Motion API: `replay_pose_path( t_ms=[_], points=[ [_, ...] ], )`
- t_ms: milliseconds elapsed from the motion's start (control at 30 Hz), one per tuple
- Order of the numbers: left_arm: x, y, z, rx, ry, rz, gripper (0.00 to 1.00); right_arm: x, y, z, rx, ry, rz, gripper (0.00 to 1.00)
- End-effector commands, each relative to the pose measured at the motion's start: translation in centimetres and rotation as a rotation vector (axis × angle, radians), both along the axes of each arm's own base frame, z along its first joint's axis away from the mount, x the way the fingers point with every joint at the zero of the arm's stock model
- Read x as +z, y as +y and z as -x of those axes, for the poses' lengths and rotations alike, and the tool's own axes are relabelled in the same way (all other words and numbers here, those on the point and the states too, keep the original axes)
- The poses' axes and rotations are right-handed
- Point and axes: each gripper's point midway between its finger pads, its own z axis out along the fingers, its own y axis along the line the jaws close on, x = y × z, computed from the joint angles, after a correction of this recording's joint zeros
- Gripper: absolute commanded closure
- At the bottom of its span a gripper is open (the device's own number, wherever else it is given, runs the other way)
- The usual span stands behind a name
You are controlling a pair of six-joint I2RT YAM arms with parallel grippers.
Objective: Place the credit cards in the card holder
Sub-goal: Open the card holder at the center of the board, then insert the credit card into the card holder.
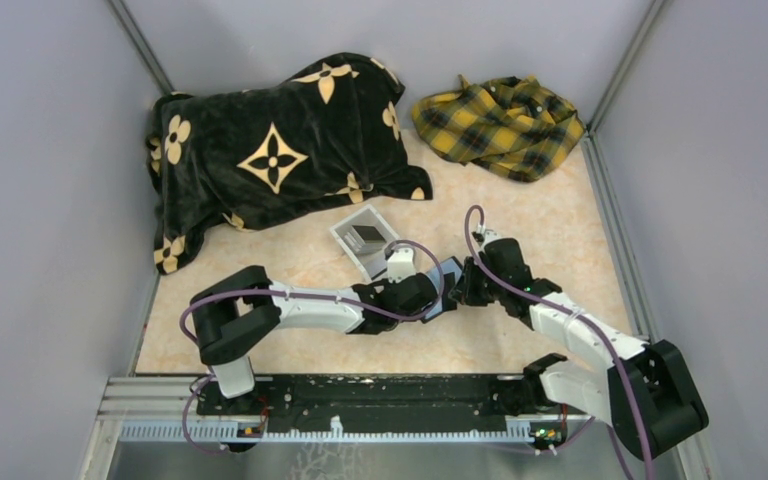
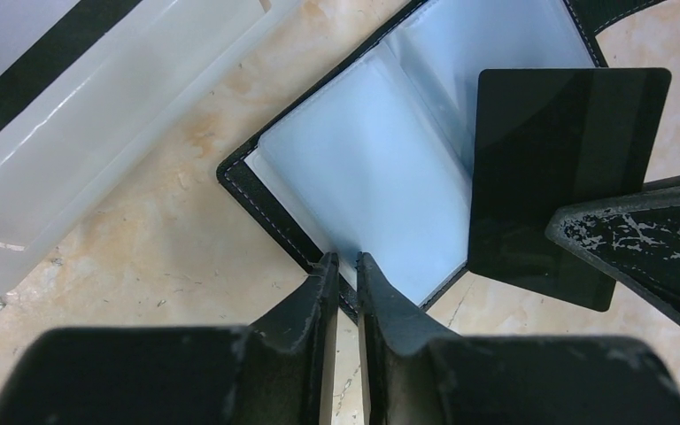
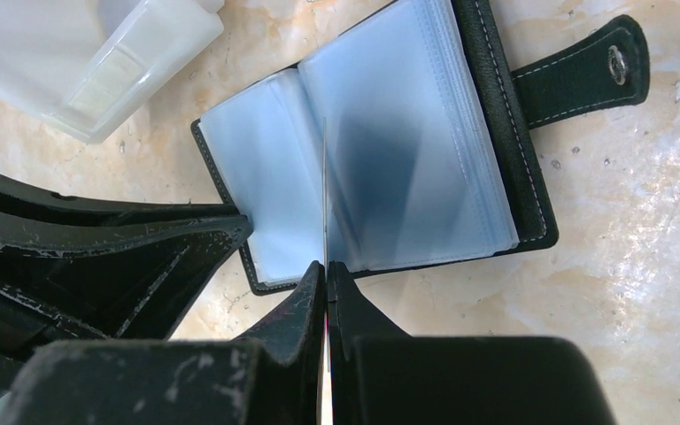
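Credit card (image 2: 553, 159), black and glossy, hangs edge-down over the open card holder (image 3: 407, 150), clenched between the right fingers (image 3: 359, 314). From the right wrist it shows only as a thin line standing near the fold. The holder lies flat on the worktop (image 3: 637, 230), its stack of clear, bluish sleeves fanned open inside a black stitched cover, and its strap clasp (image 3: 584, 71) lies out to one side. The left fingers (image 2: 314, 301) are drawn close together on the holder's near edge and seem to pinch cover and sleeve to steady it.

To do this step well, I judge that the card's lower edge should meet one sleeve mouth squarely and slide in along the sleeve's length, with the holder pinned so it cannot skate. The thin sleeves look likely to buckle or catch a corner.

Just beside the holder stands a translucent white box (image 2: 80, 150).
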Motion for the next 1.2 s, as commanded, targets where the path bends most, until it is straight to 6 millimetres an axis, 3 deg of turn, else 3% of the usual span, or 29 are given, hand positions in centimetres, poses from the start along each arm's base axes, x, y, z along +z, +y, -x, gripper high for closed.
replay_pose_path(
  t_ms=[0,600,1167],
  points=[
    [-3.4,2.6,1.7,-0.006,0.076,-0.102,0.8,2.6,0.4,-1.4,-0.004,-0.077,-0.01,1.0],
    [-5.1,4.1,2.1,-0.063,0.08,-0.214,0.81,4.9,0.3,-2.7,-0.013,-0.121,0.009,1.0],
    [-6.2,5.6,2.3,-0.084,0.085,-0.297,0.82,3.9,-0.1,-3.3,-0.027,-0.108,0.042,1.0]
  ],
)
